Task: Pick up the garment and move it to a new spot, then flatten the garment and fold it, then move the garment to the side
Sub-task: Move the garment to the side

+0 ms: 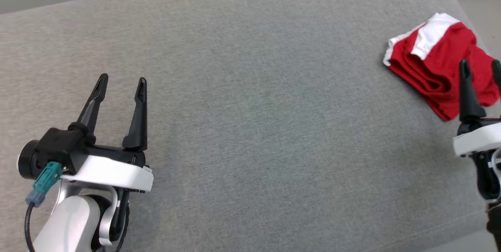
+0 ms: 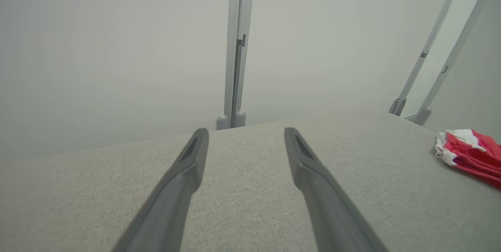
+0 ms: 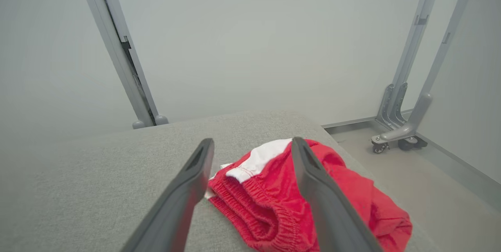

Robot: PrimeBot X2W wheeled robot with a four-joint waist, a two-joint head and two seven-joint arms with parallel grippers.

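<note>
The garment [image 1: 438, 62] is a pair of red shorts with white panels, folded into a bundle at the far right of the grey padded surface [image 1: 250, 99]. My right gripper [image 1: 480, 70] hangs open just on the near side of it, fingers apart and nothing between them. In the right wrist view the garment [image 3: 274, 201] lies under and beyond my open right gripper [image 3: 252, 146]. My left gripper [image 1: 122, 81] stands open over the bare surface at the lower left, far from the garment. The left wrist view has the garment [image 2: 469, 154] at its right edge, with my left gripper [image 2: 245, 134] open.
The padded surface ends at a right edge [image 3: 344, 142] just beyond the garment, with pale floor below. Grey partition posts [image 3: 117, 48] and a wheeled foot [image 3: 391, 138] stand behind and to the right. Pale walls close the back.
</note>
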